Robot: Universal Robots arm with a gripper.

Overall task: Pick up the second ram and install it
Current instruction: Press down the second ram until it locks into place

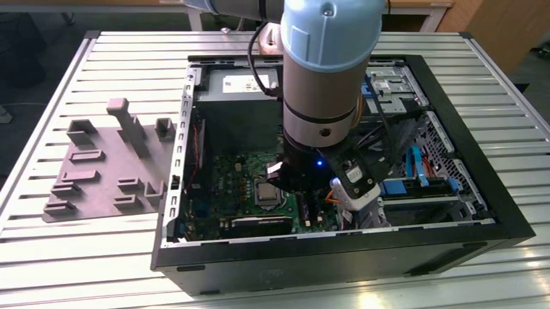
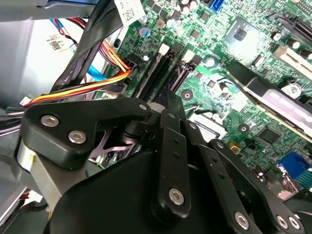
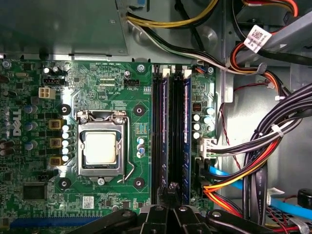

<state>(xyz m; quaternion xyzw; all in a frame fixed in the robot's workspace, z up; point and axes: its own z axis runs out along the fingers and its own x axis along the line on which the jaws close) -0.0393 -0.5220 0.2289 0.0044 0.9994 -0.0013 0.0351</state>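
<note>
Open computer case (image 1: 481, 212) lying on a slatted metal table (image 1: 86, 257), with a grey plastic tray (image 1: 103, 174) of raised blocks beside it toward the exterior view's left. Robot arm (image 1: 331, 71) reaches down into the case over the green board (image 3: 107, 83). End effector (image 3: 171, 197): lowered directly above the memory slots (image 3: 161, 131); its black linkages converge close together at the tip in both wrist views, yet whether anything is pinched there cannot be told. Second ram (image 3: 186, 136): a long dark stick standing on edge in the slot nearer the cable bundle, parallel to the neighbouring slots, its near end hidden beneath the end effector; whether the latches (image 3: 176, 73) have closed cannot be told. Processor socket (image 3: 101, 147), with bare metal lid, lies beside the slots. Coloured cable bundle (image 3: 253, 165) runs along the board's other edge.
</note>
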